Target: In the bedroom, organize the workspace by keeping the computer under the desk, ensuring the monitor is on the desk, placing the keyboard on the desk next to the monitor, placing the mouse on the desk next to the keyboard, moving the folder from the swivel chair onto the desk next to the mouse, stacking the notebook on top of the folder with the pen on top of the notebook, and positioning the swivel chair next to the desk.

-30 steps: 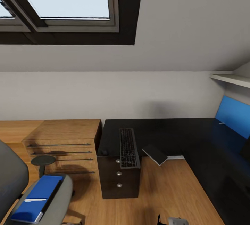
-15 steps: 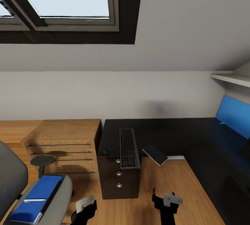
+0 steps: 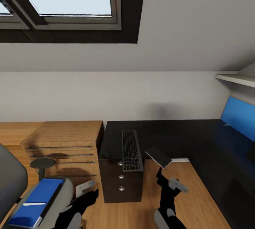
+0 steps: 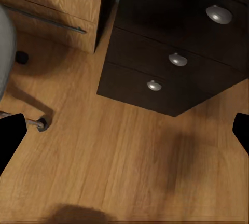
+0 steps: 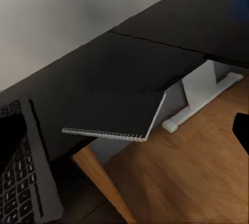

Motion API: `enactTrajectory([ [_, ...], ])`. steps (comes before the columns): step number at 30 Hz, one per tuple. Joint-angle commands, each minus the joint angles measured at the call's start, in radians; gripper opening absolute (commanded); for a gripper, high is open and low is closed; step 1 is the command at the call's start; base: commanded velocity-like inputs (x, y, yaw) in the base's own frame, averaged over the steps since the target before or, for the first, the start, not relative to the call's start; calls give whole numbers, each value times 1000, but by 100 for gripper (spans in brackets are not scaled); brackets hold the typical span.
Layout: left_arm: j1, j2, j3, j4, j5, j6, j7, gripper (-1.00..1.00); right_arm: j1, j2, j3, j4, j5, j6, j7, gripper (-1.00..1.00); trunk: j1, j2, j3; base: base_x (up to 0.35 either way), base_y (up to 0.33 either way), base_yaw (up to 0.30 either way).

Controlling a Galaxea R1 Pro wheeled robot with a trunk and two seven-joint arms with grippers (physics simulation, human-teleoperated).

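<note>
glossy black desk (image 3: 198, 140), wood-grain floor (image 3: 170, 193)

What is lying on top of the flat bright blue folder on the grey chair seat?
A slim white pen lies on the flat bright blue folder. The grey padded chair seat under the folder is mostly covered.

keyboard (image 3: 131, 150) on desk (image 3: 198, 140), folder (image 3: 37, 201) on swivel chair (image 3: 14, 186)

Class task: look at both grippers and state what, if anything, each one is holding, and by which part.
Nothing is held. The left gripper and the right gripper are both open and empty, raised over the wooden floor in front of the desk.
</note>
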Motion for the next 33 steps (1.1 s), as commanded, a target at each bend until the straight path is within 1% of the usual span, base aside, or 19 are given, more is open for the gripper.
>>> enactTrajectory([
  [1,4,2,-2,-11,9,11,14,100,-1,6,9,-18,-34,4,-7,100,4,-9,-5,0,0,0],
  [3,10,6,-1,-23,7,19,17,100,1,13,12,-45,-64,27,-2,100,12,-23,-12,0,0,0],
  [6,15,14,0,-34,7,24,19,100,11,16,13,-73,-80,52,27,100,24,-44,-21,0,0,0],
  [7,19,29,0,-57,8,28,21,100,53,14,12,-120,-95,102,143,100,27,-51,-24,0,0,0],
  [11,20,33,0,-67,9,29,21,100,89,9,10,-166,-120,156,241,100,43,-79,-37,0,0,0],
  [14,21,34,0,-76,9,29,22,100,114,-1,9,-207,-156,188,296,100,54,-100,-46,0,0,0],
  [15,21,35,1,-85,9,29,25,100,130,-10,10,-238,-186,205,323,100,58,-107,-49,0,0,0],
  [16,22,36,1,-105,11,30,67,100,174,-23,15,-299,-273,248,408,100,62,-114,-52,0,0,0],
  [18,23,36,1,-106,12,30,73,100,177,-23,19,-287,-278,255,423,100,70,-128,-59,0,0,0],
  [22,23,33,0,-104,14,29,81,100,180,-22,37,-252,-286,330,461,100,85,-156,-71,0,0,0],
  [23,23,32,0,-98,14,29,83,100,180,-22,41,-245,-288,364,480,100,89,-163,-74,0,0,0],
  [24,23,31,-2,-86,14,28,85,100,181,-22,43,-238,-291,397,515,100,93,-170,-77,0,0,0],
  [28,23,29,-2,-75,14,28,86,100,181,-22,41,-228,-301,422,566,100,108,-198,-90,0,0,0],
  [30,23,30,-1,-79,14,28,85,100,181,-23,40,-219,-321,430,580,100,116,-212,-96,0,0,0],
  [31,23,30,0,-89,17,29,85,100,181,-24,39,-215,-339,441,586,100,119,-219,-99,0,0,0],
  [32,23,30,4,-137,46,33,86,100,181,-39,36,-212,-398,563,616,100,123,-226,-102,0,0,0],
  [33,23,31,6,-148,55,34,86,100,180,-45,34,-212,-413,602,627,100,127,-233,-106,0,0,0],
])
